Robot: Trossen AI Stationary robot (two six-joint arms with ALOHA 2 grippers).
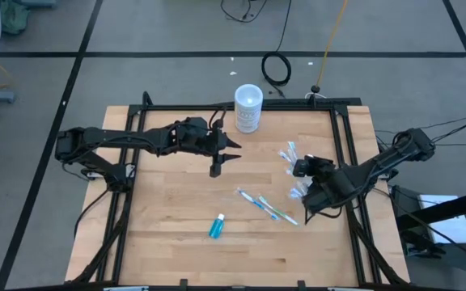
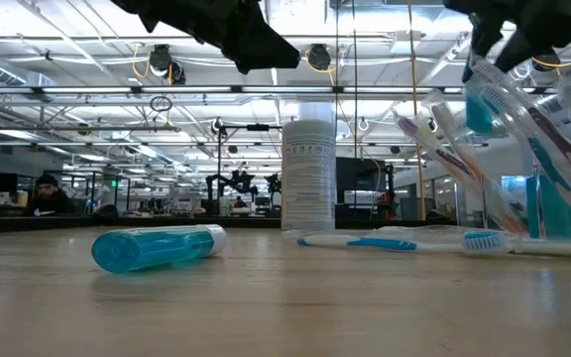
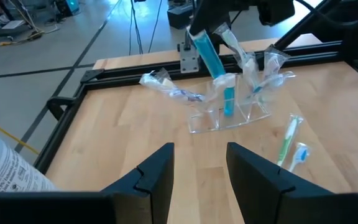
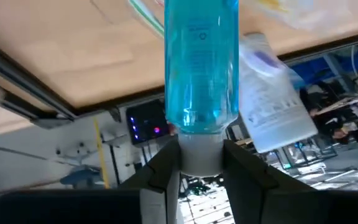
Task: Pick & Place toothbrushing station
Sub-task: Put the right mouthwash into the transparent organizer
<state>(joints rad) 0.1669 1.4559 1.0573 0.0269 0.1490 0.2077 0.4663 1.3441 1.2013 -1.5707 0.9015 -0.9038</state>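
Item: toothbrushing station, wooden table (image 1: 176, 242), high view

- Right gripper (image 1: 307, 194): right of centre in the frame, at the table's right edge. Fingers closed on the white cap end of a teal tube (image 4: 201, 68), seen close in the right wrist view; the held tube angles over the clear plastic cup (image 3: 229, 109).
- Clear plastic cup: right side of the table, holding wrapped toothbrushes (image 3: 263, 74) that lean outward, plus a second teal piece standing inside.
- Loose toothbrushes (image 1: 267, 208): lying flat on the wood, just left of the right gripper, lower centre-right.
- Loose teal tube (image 1: 216, 225): on its side, lower centre, apart from the cup.
- Left gripper (image 1: 221, 155): upper centre of the frame, above the table, fingers parted, holding nothing.
- Frosted container with white lid (image 1: 247, 107): upper centre, at the table's far edge
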